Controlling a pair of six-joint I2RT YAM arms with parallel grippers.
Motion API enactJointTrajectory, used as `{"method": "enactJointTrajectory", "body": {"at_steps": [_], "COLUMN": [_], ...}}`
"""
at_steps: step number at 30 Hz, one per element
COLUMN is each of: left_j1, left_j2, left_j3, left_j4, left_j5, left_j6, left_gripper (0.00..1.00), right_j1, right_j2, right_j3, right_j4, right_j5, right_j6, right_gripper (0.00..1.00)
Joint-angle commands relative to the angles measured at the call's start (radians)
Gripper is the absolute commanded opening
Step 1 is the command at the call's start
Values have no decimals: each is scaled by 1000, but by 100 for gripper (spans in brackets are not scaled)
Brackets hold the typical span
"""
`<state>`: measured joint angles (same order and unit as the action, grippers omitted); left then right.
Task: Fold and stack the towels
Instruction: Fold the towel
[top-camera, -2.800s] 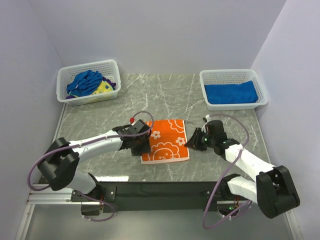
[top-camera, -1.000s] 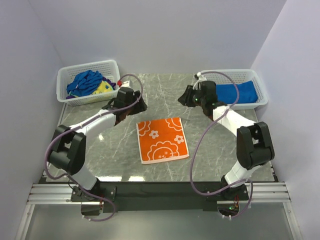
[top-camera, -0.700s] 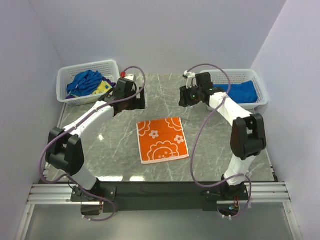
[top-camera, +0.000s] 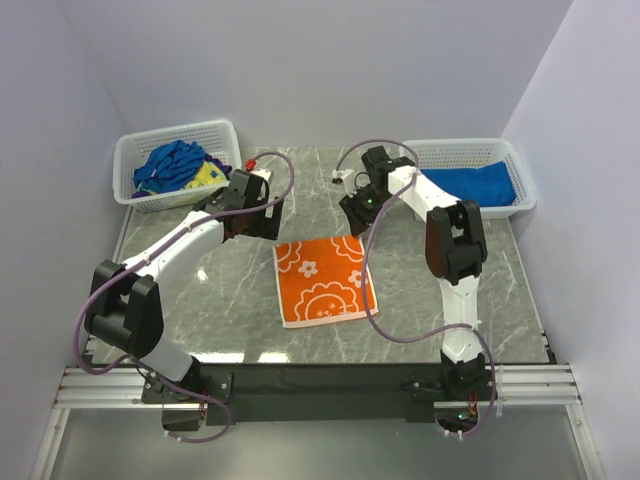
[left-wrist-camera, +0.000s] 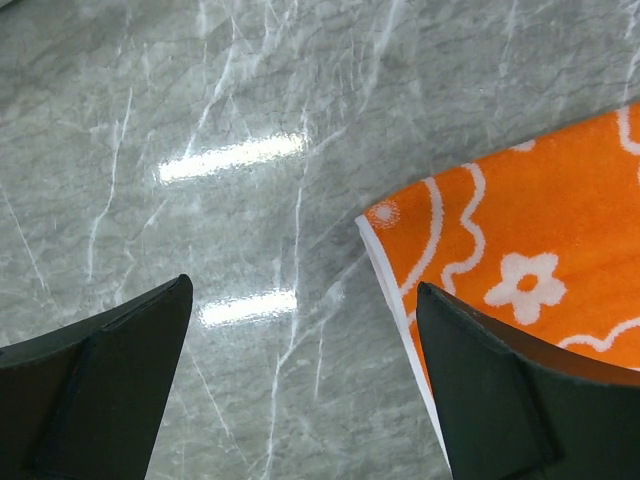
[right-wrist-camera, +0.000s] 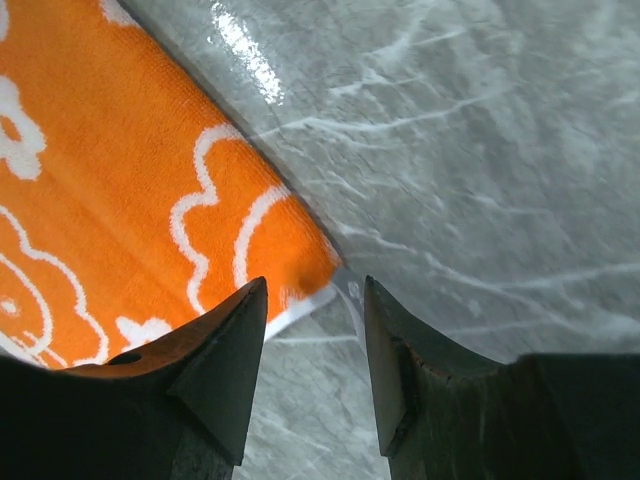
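Orange with white flower outlines, the towel (top-camera: 325, 280) lies flat at the middle of the table (top-camera: 220, 300), just where it lay a second ago. The left gripper (top-camera: 266, 226), which was back near the left basket (top-camera: 180, 199) then, now hangs at the towel's far left corner, jaws spread wide and empty. The right gripper (top-camera: 352, 222) has come from beside the right basket (top-camera: 470, 212) to the far right corner. We see its jaws partly spread, pinching nothing.
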<state>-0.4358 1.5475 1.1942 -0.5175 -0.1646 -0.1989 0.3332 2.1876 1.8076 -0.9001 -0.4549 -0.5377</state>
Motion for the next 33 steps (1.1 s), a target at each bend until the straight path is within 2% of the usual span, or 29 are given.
{"method": "enactJointTrajectory", "body": {"at_steps": [1,5,19,25,28,33], "left_j1": [2,3,2,2,2,2], "left_j2": [-1,2,19,45,65,152], "left_j3": [2,4,4,7,8,66], "left_j4": [17,14,17,16,23,16], "left_j5": [-33,-38,-15,-7,22,77], "left_j6": [18,15,16,19,27,46], "left_gripper": [99,99,98,97,97,92], "right_j1": [15,23,32,40,40,44], "right_j2": [32,50,107,121,126,112], "right_j3": [53,75,90,82,76,39], "right_j4": [-56,-60,-65,-66,-72,-50], "right_j5": [15,41,76,110,116,119], "right_j6": [-41,-42,-34,-28,-24,-30], "right_gripper": [50,45,44,38,31,13]}}
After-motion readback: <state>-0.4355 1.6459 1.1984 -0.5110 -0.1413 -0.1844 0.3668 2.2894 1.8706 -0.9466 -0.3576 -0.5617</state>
